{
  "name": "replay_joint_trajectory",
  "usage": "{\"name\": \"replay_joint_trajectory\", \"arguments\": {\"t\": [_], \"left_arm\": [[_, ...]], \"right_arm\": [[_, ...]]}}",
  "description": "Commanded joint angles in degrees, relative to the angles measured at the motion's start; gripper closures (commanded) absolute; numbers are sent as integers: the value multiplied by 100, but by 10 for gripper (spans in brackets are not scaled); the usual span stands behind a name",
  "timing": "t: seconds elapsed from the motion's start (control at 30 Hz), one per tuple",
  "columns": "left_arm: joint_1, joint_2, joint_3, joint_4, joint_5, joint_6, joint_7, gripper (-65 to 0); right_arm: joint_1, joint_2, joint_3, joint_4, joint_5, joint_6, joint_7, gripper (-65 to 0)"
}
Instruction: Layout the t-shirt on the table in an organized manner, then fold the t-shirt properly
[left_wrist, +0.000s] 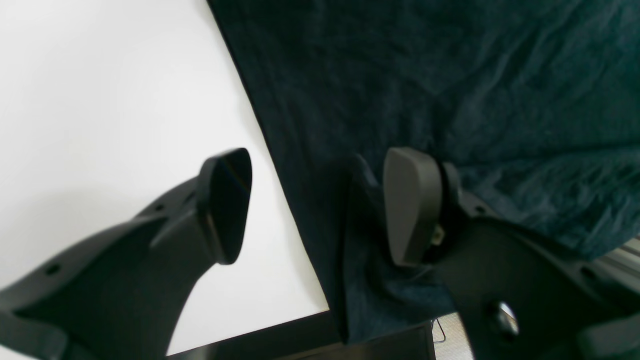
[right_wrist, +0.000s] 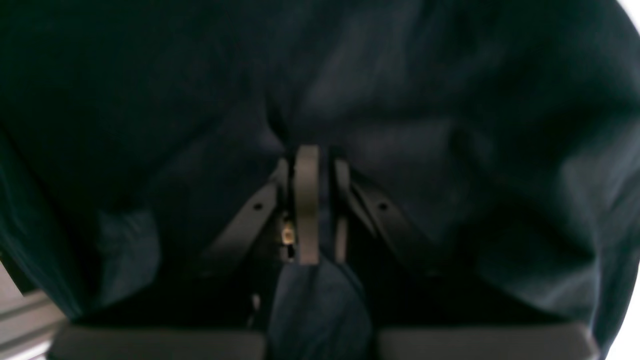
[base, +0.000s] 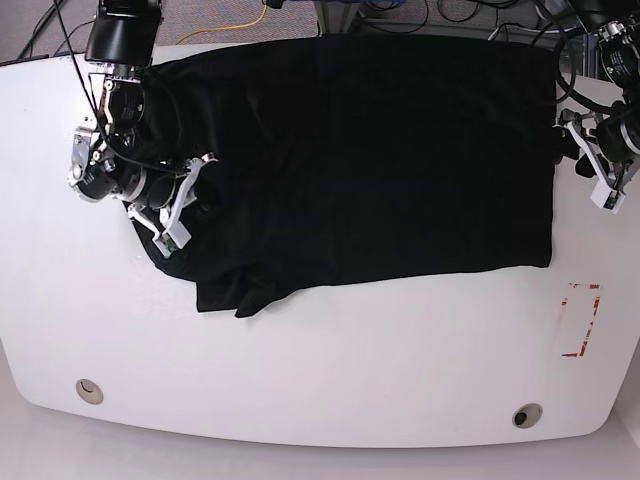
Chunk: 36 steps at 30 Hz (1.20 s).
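Observation:
The black t-shirt (base: 370, 160) lies spread over the far half of the white table (base: 320, 370), with a rumpled flap at its front left corner. My right gripper (base: 198, 178) sits at the shirt's left side. In the right wrist view it (right_wrist: 315, 200) is nearly shut and empty above the t-shirt (right_wrist: 400, 100), and dark cloth fills the frame. My left gripper (base: 566, 138) is at the shirt's right edge. In the left wrist view it (left_wrist: 317, 205) is open, straddling the hem: one finger (left_wrist: 225, 205) over bare table (left_wrist: 100, 100), the other on the t-shirt (left_wrist: 450, 75).
A red tape rectangle (base: 581, 320) marks the table near its right front. Two round metal grommets (base: 88, 390) (base: 526, 414) sit near the front edge. Cables (base: 230, 25) run on the floor behind the table. The table's edge (left_wrist: 260, 335) lies close below the left gripper.

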Motion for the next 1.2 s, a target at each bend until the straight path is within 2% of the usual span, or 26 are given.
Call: {"name": "replay_joint_trajectory", "arguments": {"t": [0.0,0.03,0.1,0.13,0.17,0.27,0.57,0.8,1.17], "left_arm": [[-39,-117,-23,77,-82,-13,-58,-392],[-39,-117,-23,77,-82,-13,-58,-392],[-39,-117,-23,77,-82,-13,-58,-392],[-39,-117,-23,77,-82,-13,-58,-392],[-39,-117,-23,77,-82,-13,-58,-392],[-39,-117,-23,77,-82,-13,-58,-392],[-56,-108,-14,77,-82,-13,-58,-392],[-56,-108,-14,77,-82,-13,-58,-392],[-39,-108,-23,77,-82,-22,-58,-392]], "right_arm": [[61,74,35,117,81,10,-182,-119],[53,74,35,117,81,10,-218,-143],[-27,65,44,337,81,10,-323,-285],[-71,65,44,399,73,10,-323,-311],[-229,56,44,583,64,10,-314,-380],[-431,30,44,891,37,10,-314,-469],[-607,21,8,706,20,10,-112,-438],[-580,56,0,249,20,10,64,-438],[-589,21,-18,205,-103,10,108,-438]]}}
